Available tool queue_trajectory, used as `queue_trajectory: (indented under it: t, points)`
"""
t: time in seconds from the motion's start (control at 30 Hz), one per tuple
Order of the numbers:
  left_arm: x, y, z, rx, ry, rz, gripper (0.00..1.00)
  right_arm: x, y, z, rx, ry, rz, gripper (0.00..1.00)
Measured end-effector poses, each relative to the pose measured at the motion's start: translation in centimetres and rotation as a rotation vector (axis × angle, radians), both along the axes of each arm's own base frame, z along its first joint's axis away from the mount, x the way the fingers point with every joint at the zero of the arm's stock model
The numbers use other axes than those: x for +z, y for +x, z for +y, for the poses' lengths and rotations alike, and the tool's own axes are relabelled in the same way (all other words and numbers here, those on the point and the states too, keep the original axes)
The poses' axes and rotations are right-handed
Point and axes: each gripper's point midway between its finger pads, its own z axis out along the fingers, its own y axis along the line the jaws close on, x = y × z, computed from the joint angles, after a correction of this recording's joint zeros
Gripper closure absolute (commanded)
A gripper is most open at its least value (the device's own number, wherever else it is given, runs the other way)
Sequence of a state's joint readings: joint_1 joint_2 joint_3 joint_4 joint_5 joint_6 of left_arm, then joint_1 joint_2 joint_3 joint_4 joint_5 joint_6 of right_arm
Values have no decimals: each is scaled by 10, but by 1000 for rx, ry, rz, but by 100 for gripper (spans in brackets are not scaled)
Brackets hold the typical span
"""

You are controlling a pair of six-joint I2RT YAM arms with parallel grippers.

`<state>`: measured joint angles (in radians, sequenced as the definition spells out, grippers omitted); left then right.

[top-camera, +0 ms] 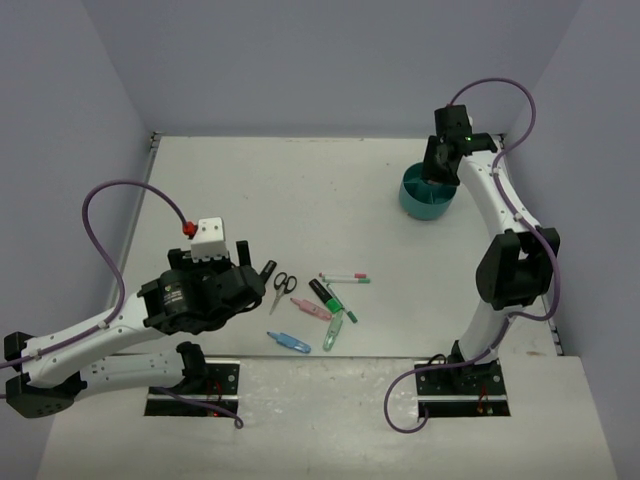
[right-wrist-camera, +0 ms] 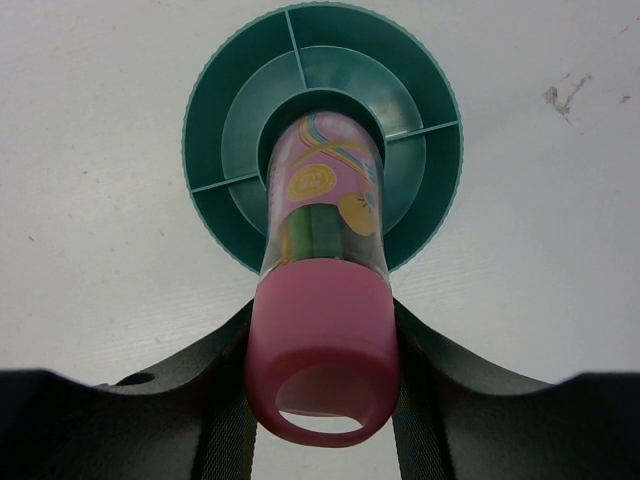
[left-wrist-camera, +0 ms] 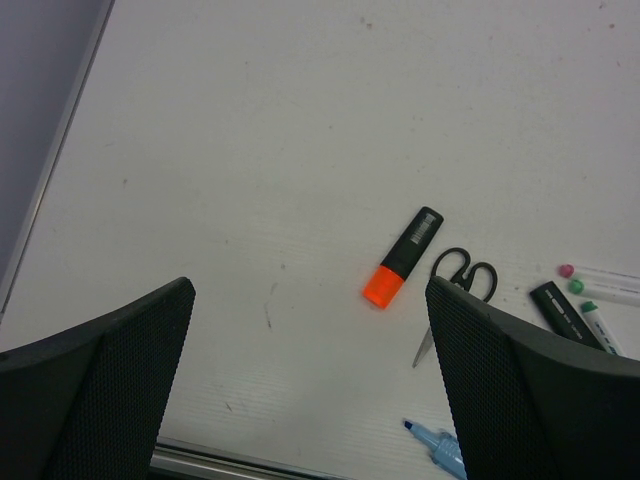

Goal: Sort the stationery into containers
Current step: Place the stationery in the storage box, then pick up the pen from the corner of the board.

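The pink-capped glue stick is hanging over the teal organizer, its lower end lining up with the central cup. The right pincer is pinching it near the cap. Well apart, the scissors, pens and a blue marker are lying on the counter beside the orange highlighter — the left pincer is hovering there, spread wide.
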<state>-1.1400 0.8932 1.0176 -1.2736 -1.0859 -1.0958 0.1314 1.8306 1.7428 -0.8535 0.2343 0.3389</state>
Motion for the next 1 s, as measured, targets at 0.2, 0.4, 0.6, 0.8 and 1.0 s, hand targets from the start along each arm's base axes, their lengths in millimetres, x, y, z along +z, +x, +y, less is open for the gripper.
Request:
queue_trajectory:
  t: [0.2,0.4,0.6,0.8,1.0]
  points:
    - [0,0,0,-2,4,1,0,2,2,2,8,7,2,34]
    - [0,1,-2,-5,-1,-2,0,27,9,7,25,29,-53,1]
    - [-3,2,-4,-1,17,8,0,67,-7,20,63,48,-136,1]
    - [-12,2,-7,16,46,36,0,95,-76,91,263,68,-232,1]
    - [-5,2,-8,16,21,33,0,42,-177,195,647,190,-155,12]
